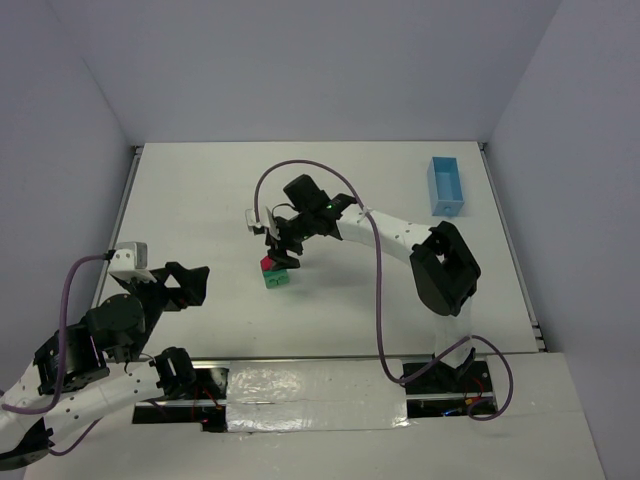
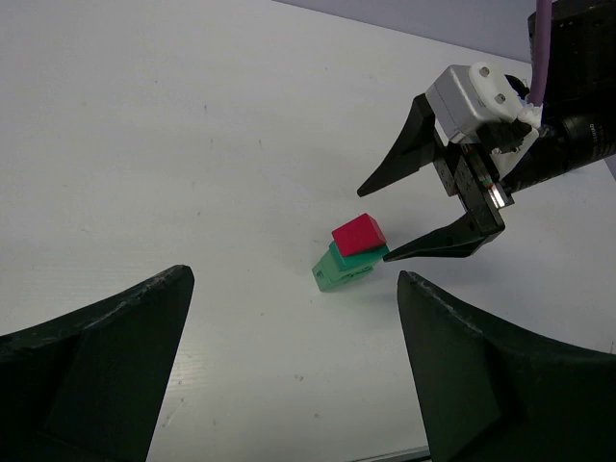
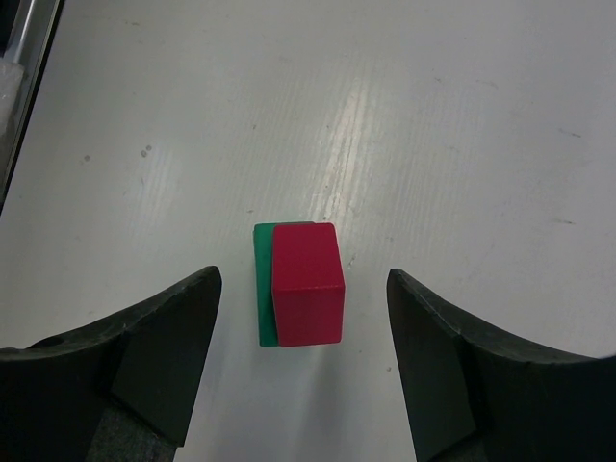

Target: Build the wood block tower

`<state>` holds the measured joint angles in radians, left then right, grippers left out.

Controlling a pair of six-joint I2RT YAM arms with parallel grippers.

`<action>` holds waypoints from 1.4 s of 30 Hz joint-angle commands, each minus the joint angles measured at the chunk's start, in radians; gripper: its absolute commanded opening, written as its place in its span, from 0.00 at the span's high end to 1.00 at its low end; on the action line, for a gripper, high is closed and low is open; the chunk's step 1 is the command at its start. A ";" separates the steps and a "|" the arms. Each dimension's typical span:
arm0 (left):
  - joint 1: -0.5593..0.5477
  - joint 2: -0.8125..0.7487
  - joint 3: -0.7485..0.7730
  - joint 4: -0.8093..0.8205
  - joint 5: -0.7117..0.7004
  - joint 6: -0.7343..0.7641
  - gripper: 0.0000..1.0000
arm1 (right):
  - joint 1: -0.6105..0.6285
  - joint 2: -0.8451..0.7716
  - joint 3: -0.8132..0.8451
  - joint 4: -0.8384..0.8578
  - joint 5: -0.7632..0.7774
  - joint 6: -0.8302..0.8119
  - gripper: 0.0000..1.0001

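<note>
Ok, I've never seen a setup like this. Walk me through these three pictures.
Two robot arms are bolted at the near edge of a white table. The overhead view shows both. The other two come from a camera on each wrist, so the dark shapes at the bottom are that arm's own fingers. The right gripper hovers open over a small tower, a red block on green blocks, gripping nothing. The left gripper is open and empty. A light blue box stands far right.

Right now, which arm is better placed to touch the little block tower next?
Probably the right arm: its open jaws straddle the red block topping the tower. The left arm sits off to the side, jaws open, apart from it.
</note>
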<state>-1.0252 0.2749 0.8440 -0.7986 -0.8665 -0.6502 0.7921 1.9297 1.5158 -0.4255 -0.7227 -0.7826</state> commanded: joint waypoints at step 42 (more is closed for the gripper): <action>0.002 0.004 -0.008 0.049 0.004 0.038 0.00 | 0.007 0.009 0.034 -0.049 -0.047 0.000 0.25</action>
<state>-1.0252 0.2749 0.8433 -0.7914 -0.8650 -0.6312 0.7921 1.9450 1.5265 -0.5011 -0.7700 -0.7830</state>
